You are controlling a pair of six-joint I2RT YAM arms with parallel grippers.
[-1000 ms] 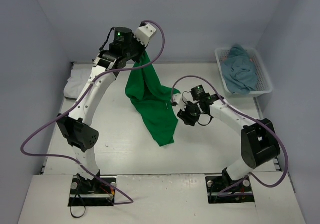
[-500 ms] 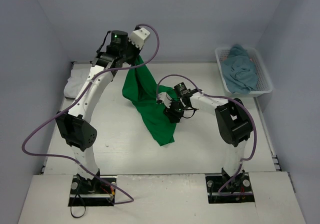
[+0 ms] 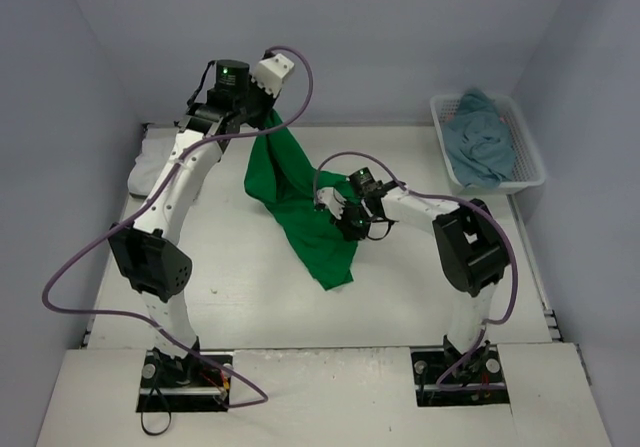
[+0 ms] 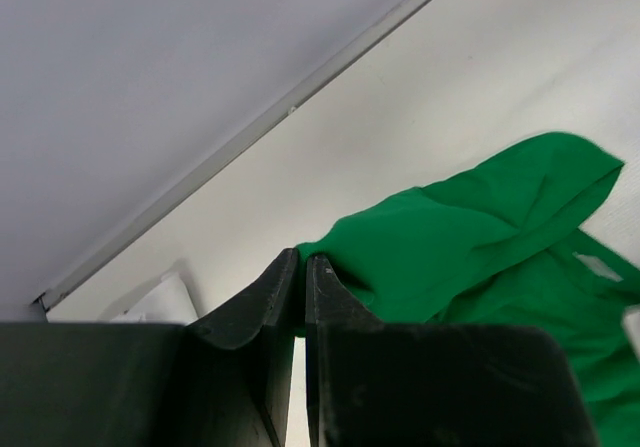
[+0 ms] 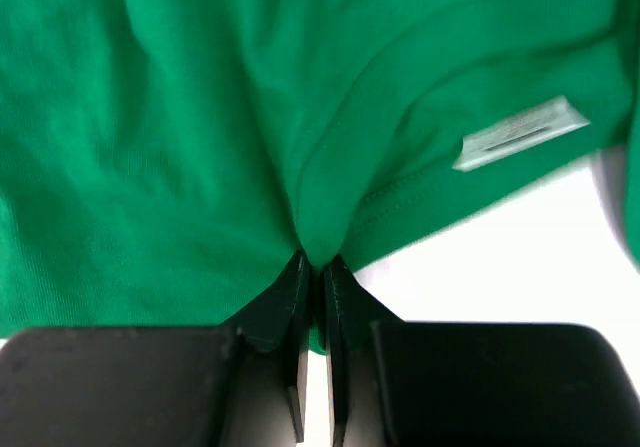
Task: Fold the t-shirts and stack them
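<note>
My left gripper is pinched tight on an edge of the bright green t-shirt. I hold it up off the table, so it hangs in a twisted drape with its lower end lying on the pale surface. My right gripper is clamped on a hem fold of the same shirt, lower down, on the side facing the white lattice basket. A white label shows just beside that grip. The green shirt is well left of the basket, about mid-table. Inside the basket a dull teal-blue t-shirt lies bunched. At the table edge farthest from the basket, a white t-shirt lies folded against the wall. Plain pale lavender walls close in the table on three sides.
</note>
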